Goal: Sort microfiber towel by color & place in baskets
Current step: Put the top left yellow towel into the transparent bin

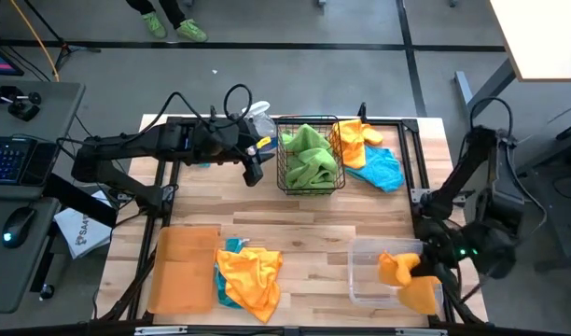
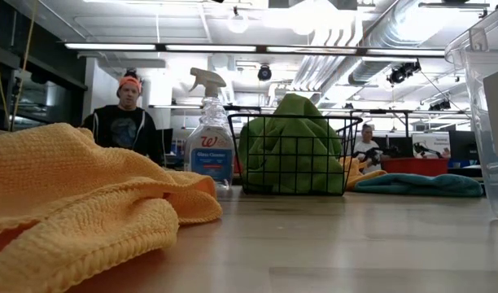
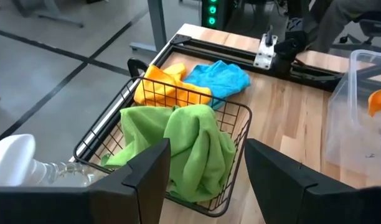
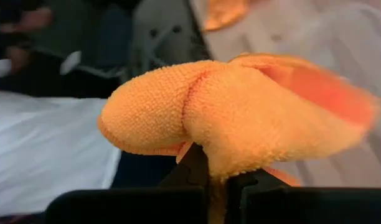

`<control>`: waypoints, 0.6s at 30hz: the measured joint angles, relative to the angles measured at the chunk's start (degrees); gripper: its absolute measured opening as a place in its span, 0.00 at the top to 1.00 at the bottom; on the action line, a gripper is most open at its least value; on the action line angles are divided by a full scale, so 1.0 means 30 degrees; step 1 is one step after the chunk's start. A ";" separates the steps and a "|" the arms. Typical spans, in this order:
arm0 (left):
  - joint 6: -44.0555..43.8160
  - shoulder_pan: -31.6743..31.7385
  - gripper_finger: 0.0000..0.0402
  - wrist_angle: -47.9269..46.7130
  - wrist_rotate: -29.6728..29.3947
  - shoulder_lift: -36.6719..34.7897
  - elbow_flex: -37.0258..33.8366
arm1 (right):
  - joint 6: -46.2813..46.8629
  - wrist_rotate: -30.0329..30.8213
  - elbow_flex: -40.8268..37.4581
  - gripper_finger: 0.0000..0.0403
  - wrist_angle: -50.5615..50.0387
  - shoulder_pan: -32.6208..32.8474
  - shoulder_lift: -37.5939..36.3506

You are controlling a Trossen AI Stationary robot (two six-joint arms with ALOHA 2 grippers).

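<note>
The black wire basket [image 1: 309, 154] holds lime green towels [image 3: 190, 146]. My left gripper [image 3: 206, 180] hovers open beside the basket's left side [image 1: 253, 168], touching nothing. My right gripper [image 4: 209, 183] is shut on an orange towel [image 1: 402, 273] at the clear bin [image 1: 369, 275] near the table's right near corner. Another orange towel [image 1: 358, 140] and a turquoise one [image 1: 386, 171] lie right of the basket. An orange towel [image 1: 251, 275] lies over a turquoise one [image 1: 231, 247] beside the orange-brown tray [image 1: 183, 271]. My right gripper pinches a bunched fold of the orange towel [image 4: 221, 124] between its two fingers. The cloth bulges out over the fingertips in rounded folds. In the high view the towel hangs in the air over the clear bin.
A clear spray bottle [image 1: 257, 117] stands at the far edge, just left of the basket and close to my left arm. Bare wood lies in the middle of the table [image 1: 313, 224]. A person in an orange cap [image 2: 127, 114] stands beyond the table.
</note>
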 joint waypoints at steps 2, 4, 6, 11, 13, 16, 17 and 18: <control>0.0120 -0.0002 0.51 0.0203 -0.0017 0.0000 0.0000 | 0.1799 0.0521 0.0000 1.00 -0.1836 0.0326 0.0214; 0.0118 -0.0007 0.51 0.0387 -0.0017 0.0000 0.0000 | 0.3169 0.0875 0.0007 1.00 -0.3814 0.0347 0.0617; 0.0131 -0.0007 0.51 0.0547 -0.0017 0.0000 0.0000 | 0.4180 0.1155 0.0000 1.00 -0.5422 0.0198 0.1034; 0.0264 -0.0007 0.51 0.0549 -0.0024 0.0000 0.0000 | 0.3886 0.1310 0.0000 1.00 -0.4971 -0.0159 0.2181; 0.0264 -0.0007 0.51 0.0591 -0.0040 0.0000 0.0000 | 0.2999 0.0939 0.0010 1.00 -0.4069 -0.0156 0.2834; 0.0278 -0.0007 0.51 0.0998 -0.0061 0.0000 0.0000 | 0.2540 -0.0637 0.0015 1.00 -0.4004 -0.0156 0.4205; 0.0292 -0.0007 0.51 0.1173 -0.0068 0.0000 0.0000 | 0.2580 -0.0996 0.0015 1.00 -0.4011 -0.0156 0.4655; 0.0293 -0.0007 0.51 0.1368 -0.0068 0.0000 0.0000 | 0.2737 -0.1259 0.0015 1.00 -0.4028 -0.0156 0.5057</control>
